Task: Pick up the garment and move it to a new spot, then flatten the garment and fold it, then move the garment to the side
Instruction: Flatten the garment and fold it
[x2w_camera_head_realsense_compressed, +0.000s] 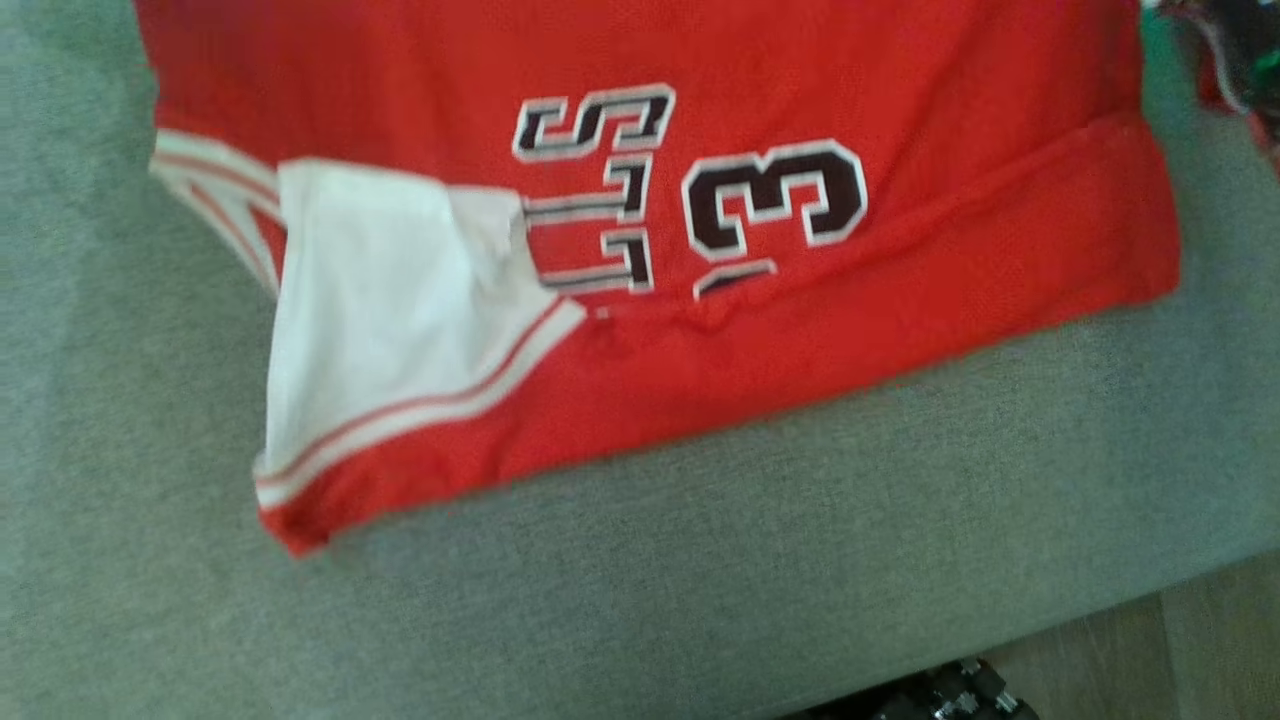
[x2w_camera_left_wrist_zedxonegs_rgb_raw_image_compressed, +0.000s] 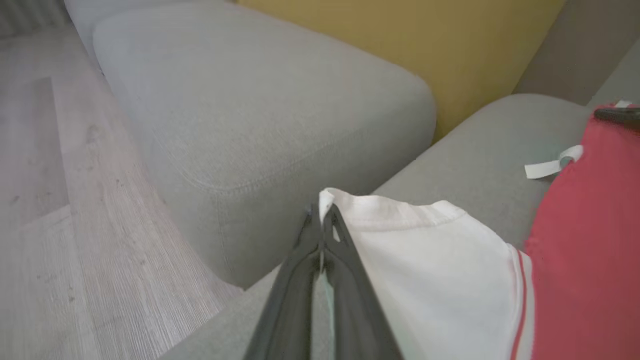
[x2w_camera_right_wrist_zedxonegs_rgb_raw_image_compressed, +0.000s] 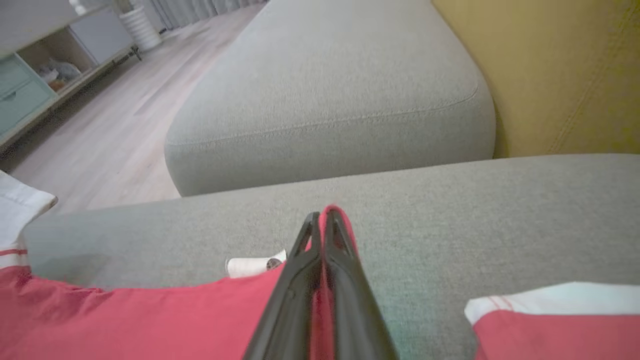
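Garment: red jersey (x2w_camera_head_realsense_compressed: 760, 370) with a white sleeve panel (x2w_camera_head_realsense_compressed: 390, 300), lying on the grey sofa seat (x2w_camera_head_realsense_compressed: 800, 540), lettering up, near hem doubled over in a band.
Left gripper (x2w_camera_left_wrist_zedxonegs_rgb_raw_image_compressed: 321, 215): fingers clenched on the white sleeve hem, at the seat's edge.
Right gripper (x2w_camera_right_wrist_zedxonegs_rgb_raw_image_compressed: 325, 217): fingers pinched on a red edge, just beside the side-seam tag (x2w_camera_right_wrist_zedxonegs_rgb_raw_image_compressed: 252, 266) (probably the hem end).
Done: garment looks placed and roughly spread, with one fold seemingly in.
Left: judged mid-fold. Both held edges need carrying across, then smoothing, then shifting the bundle aside.
Risk: the bunched sleeve may crease the fold.
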